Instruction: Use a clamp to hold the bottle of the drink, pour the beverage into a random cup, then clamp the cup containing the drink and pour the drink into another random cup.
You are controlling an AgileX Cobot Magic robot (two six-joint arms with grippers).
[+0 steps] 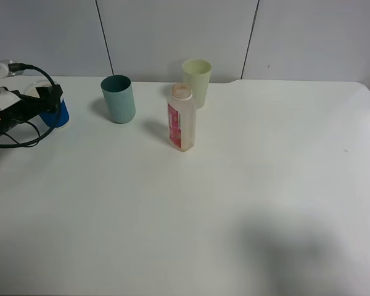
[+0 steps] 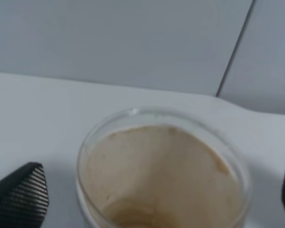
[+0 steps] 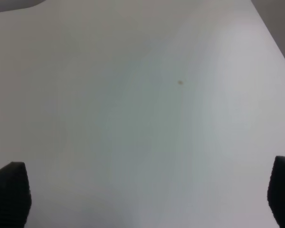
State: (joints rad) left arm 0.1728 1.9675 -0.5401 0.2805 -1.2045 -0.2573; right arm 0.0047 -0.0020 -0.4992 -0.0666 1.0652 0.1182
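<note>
At the far left of the white table [image 1: 191, 216], the left gripper [image 1: 42, 103] brackets the blue-sleeved cup [image 1: 57, 115], its two ribbed black fingers [image 2: 20, 192] spread wide on either side of the clear rim; the wrist view shows a gap between fingertip and cup wall on the near side, so the cup appears flanked rather than clamped, a stance that suits either closing on it or letting it go. Inside the cup, the beverage [image 2: 133, 216] pools brown at the bottom, with a tan film coating the inner wall, which suggests the drink sits in this cup. To the right stands the teal cup [image 1: 118, 98], upright and well apart from the arm. Next comes the bottle [image 1: 181, 118], upright, uncapped, its pink-red label facing the teal cup; it looks nearly empty. Just behind it stands the pale green cup [image 1: 197, 81], near the table's back edge. The right gripper [image 3: 147, 199] is out of the overhead frame; its wrist camera shows fingertips wide apart over bare tabletop, holding nothing.
</note>
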